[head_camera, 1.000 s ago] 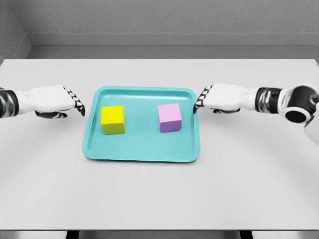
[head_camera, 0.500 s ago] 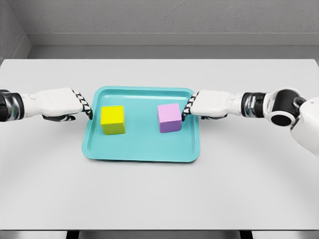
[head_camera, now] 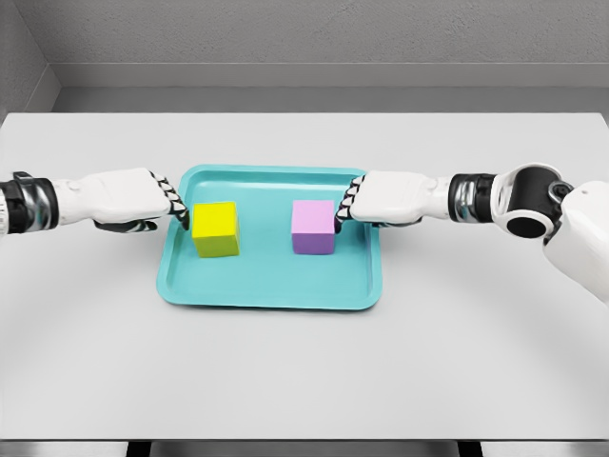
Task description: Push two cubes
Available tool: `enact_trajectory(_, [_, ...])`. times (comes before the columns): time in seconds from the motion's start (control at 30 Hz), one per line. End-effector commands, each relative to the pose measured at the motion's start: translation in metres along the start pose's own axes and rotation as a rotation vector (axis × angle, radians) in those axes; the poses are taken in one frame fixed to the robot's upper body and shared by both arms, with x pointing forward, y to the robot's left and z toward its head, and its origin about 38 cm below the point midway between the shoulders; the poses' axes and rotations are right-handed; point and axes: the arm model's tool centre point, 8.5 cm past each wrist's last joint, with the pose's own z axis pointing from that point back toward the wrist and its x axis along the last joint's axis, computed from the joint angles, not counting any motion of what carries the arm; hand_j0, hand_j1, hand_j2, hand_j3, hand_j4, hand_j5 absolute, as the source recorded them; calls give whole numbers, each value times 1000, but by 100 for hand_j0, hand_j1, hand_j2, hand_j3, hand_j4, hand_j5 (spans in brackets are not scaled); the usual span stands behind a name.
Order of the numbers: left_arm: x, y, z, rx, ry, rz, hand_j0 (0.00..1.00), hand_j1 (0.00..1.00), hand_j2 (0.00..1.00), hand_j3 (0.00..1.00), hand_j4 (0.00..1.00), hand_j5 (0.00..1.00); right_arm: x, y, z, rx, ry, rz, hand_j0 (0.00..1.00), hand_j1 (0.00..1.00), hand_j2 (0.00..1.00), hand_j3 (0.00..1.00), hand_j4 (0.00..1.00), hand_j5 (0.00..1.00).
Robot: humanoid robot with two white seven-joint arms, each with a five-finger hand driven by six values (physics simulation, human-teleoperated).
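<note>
On a grey table (head_camera: 304,371) a teal tray (head_camera: 271,290) is set, and two cubes are held inside it. A yellow cube (head_camera: 215,228) is placed in the left part of the tray, and a pink cube (head_camera: 313,227) is placed in the right part. The cubes are kept well apart, with bare tray floor seen between them.

The left hand (head_camera: 128,197) is stretched in from the left side. Its fingers (head_camera: 177,202) are held straight and close together, and nothing is gripped. The fingertips are pressed to the left face of the yellow cube, over the tray's left rim.

The right hand (head_camera: 390,197) is stretched in from the right side. Its fingers (head_camera: 347,202) are also held flat and together, with nothing gripped. The fingertips are laid against the right face of the pink cube
</note>
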Motion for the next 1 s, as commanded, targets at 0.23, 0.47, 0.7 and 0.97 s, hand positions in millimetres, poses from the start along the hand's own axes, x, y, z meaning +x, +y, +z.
enact_trajectory(0.23, [11, 11, -8, 36, -32, -17, 62, 62, 62, 62, 62, 62, -7, -2, -9, 26, 11, -3, 68, 68, 68, 68, 68, 68])
enact_trajectory(0.47, [18, 16, -18, 61, -56, -14, 62, 62, 62, 62, 62, 62, -4, -9, -23, 34, -11, 13, 68, 68, 68, 68, 68, 68])
enact_trajectory(0.7, [23, 19, -24, 74, -69, -15, 62, 62, 62, 62, 62, 62, 0, -9, -21, 23, -23, 8, 68, 68, 68, 68, 68, 68])
enact_trajectory(0.97, [18, 14, -21, 58, -55, -6, 62, 62, 62, 62, 62, 62, -2, -5, -13, -19, -27, -45, 68, 68, 68, 68, 68, 68])
